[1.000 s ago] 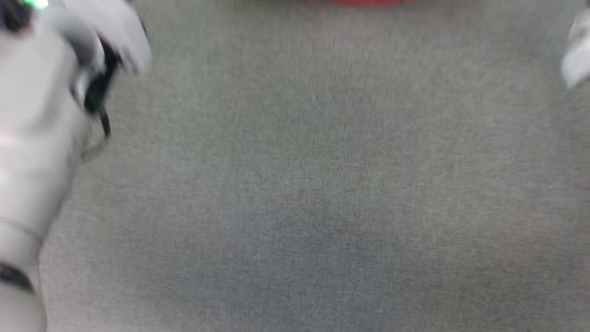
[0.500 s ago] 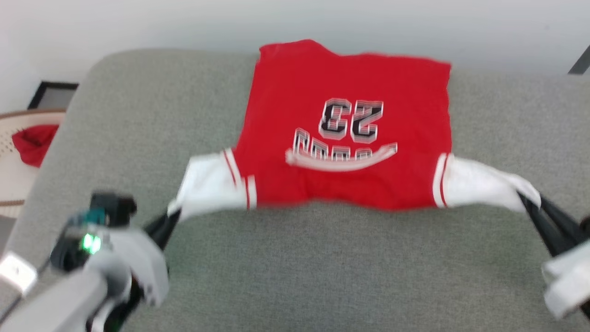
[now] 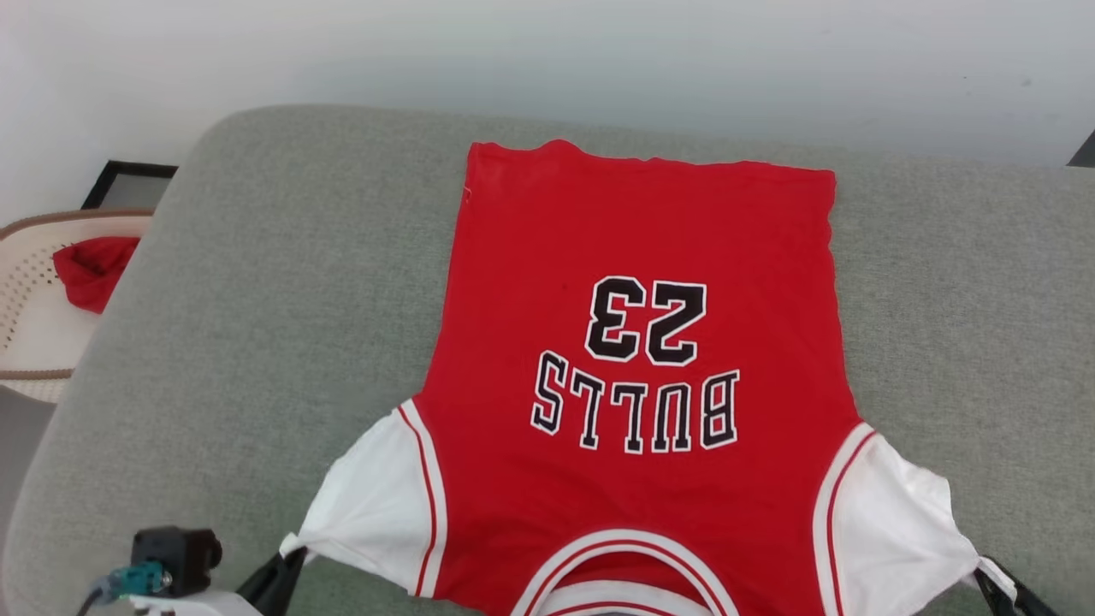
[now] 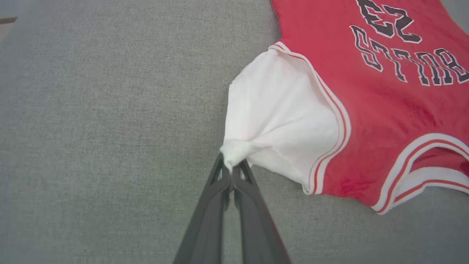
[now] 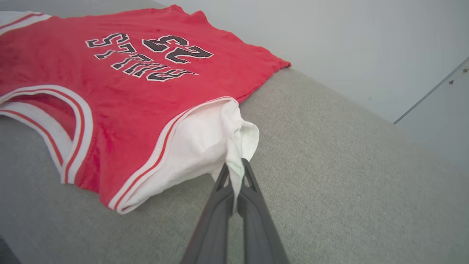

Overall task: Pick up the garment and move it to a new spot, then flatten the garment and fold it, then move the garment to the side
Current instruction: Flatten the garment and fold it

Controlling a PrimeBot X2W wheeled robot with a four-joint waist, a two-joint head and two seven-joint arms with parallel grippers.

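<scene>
The garment (image 3: 637, 282), a red jersey T-shirt with white sleeves and a black 23, lies spread flat on the grey couch cushion (image 3: 257, 299), collar toward me. My left gripper (image 4: 231, 171) is shut on the tip of one white sleeve (image 4: 271, 113), seen in the head view at the lower left (image 3: 287, 554). My right gripper (image 5: 236, 169) is shut on the tip of the other white sleeve (image 5: 205, 146), at the head view's lower right (image 3: 984, 573). Both sleeves are pulled outward, slightly bunched at the pinch points.
A pale wicker basket (image 3: 26, 342) stands off the cushion's left edge with a small red cloth bundle (image 3: 92, 269) in it. A dark skirting strip runs along the foot of the white wall (image 3: 599, 60) behind. The cushion drops away at its left and far edges.
The head camera has swung from bare cushion onto the garment. The shirt now lies drawn nearer and flatter, its lettering smoothed out, with both grippers still holding the sleeves.
</scene>
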